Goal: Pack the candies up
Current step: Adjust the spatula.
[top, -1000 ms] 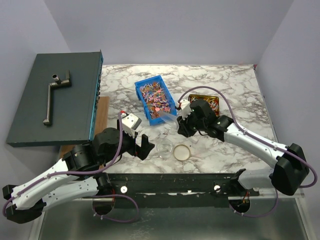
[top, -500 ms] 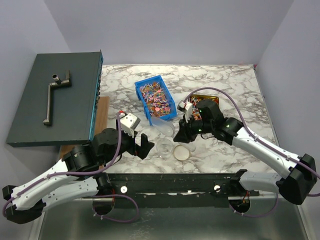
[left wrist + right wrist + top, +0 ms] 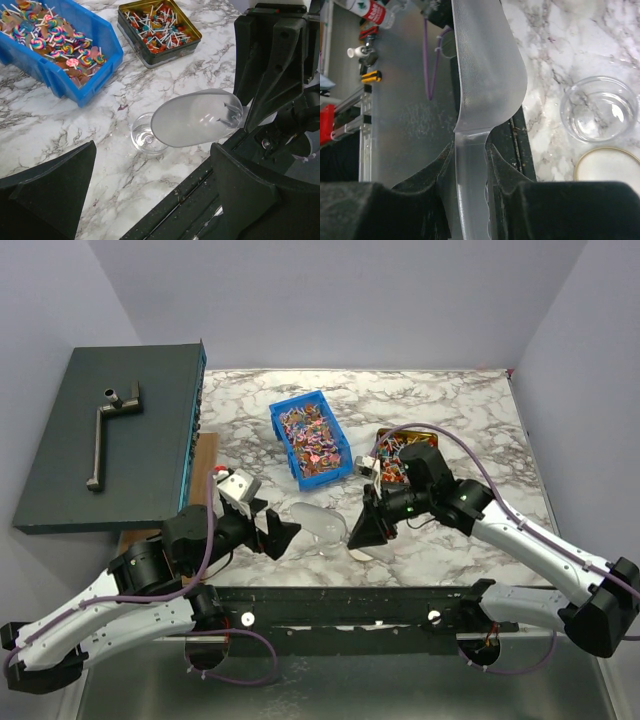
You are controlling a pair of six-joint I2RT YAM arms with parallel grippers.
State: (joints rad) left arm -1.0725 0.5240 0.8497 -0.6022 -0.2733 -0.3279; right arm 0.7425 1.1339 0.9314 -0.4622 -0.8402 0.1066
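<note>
Candies (image 3: 310, 435) heaped in a blue bin (image 3: 322, 478) at mid-table in the top view. More of them, on sticks, in a square tin (image 3: 150, 59) at 3 o'clock of the bin. None in the small clear jar (image 3: 147, 139) near the table's front edge, at about 6 o'clock of the bin; looks bare in both wrist views. At 5 o'clock of the jar in the right wrist view, a round gold lid (image 3: 607, 162), off and lying flat.

Close by the jar, a translucent scoop (image 3: 192, 117) raised off the table, showing nothing inside; whether right over the jar's mouth, cannot tell. Clamped by its handle in the right gripper (image 3: 470, 200), fingers pressed against either side. Left gripper (image 3: 280, 533) at 9 o'clock of the jar, fingers spread wide, holding nothing, apart from the jar.

Judged as the start of the scooping step: tool in hand, no load, nothing packed yet. Next calls for swinging the scoop toward 12 o'clock, dipping its lip into the bin's heap and drawing up a load — then back over the jar's small mouth for a slow pour. Worth steadying the jar with the left fingers first — probably light and easily knocked, with sweets likely to spill past the rim.
</note>
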